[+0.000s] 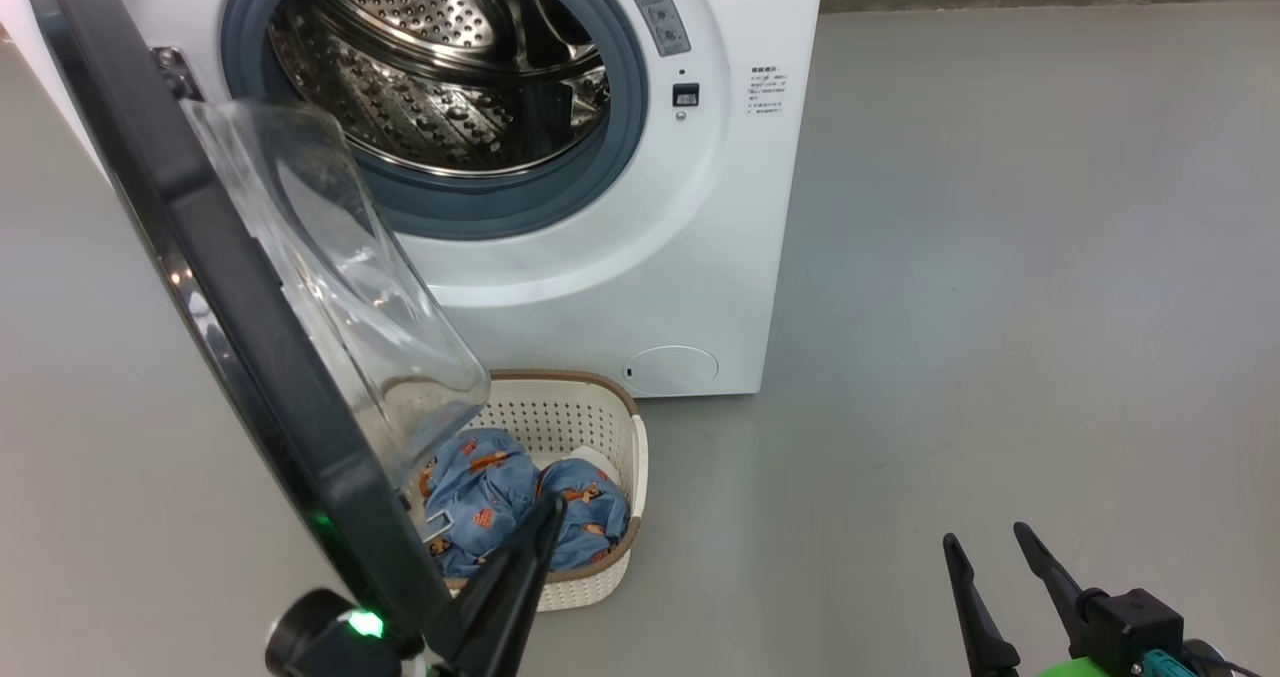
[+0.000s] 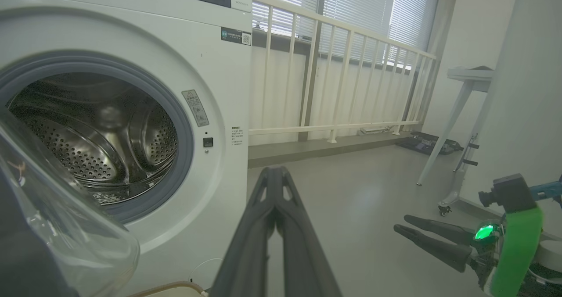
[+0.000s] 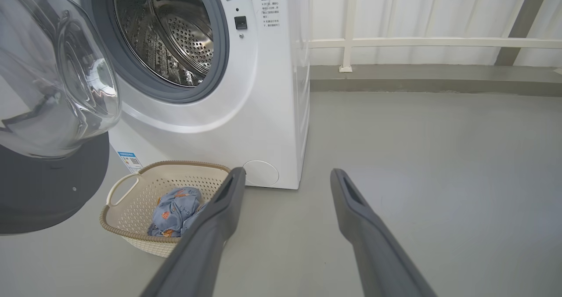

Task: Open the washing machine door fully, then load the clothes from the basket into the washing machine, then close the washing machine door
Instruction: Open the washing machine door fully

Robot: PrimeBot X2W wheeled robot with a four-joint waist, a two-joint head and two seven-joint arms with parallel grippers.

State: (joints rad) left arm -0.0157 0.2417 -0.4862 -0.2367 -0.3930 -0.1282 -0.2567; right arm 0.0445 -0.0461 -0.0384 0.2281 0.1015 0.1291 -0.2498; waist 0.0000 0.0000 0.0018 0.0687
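You have the washing machine door [image 1: 205, 257] swung out on its hinge at the left of the washing machine [image 1: 640, 277]. Its black rim is nearly edge-on in your head view and its clear glass bowl [image 1: 340, 287] bulges toward the opening, so the steel drum [image 1: 440, 77] and the grey gasket [image 1: 480, 212] lie in plain sight. The basket [image 1: 610, 427] stands on the grey floor [image 1: 1000, 257] just in front of the machine, near the round flap [image 1: 672, 369], with its left part hidden behind the door in your head view. The clothes [image 1: 500, 497] lie inside it as two blue bundles side by side. Your left gripper [image 1: 548, 509] has its fingers pressed together with nothing between them. In the head view it points up over the basket, just beside the door's lower rim, and you cannot tell whether it touches the rim. Your right gripper [image 1: 985, 537] sits low on the right, well apart from the basket, with its fingers spread wide and holding nothing, above the floor.
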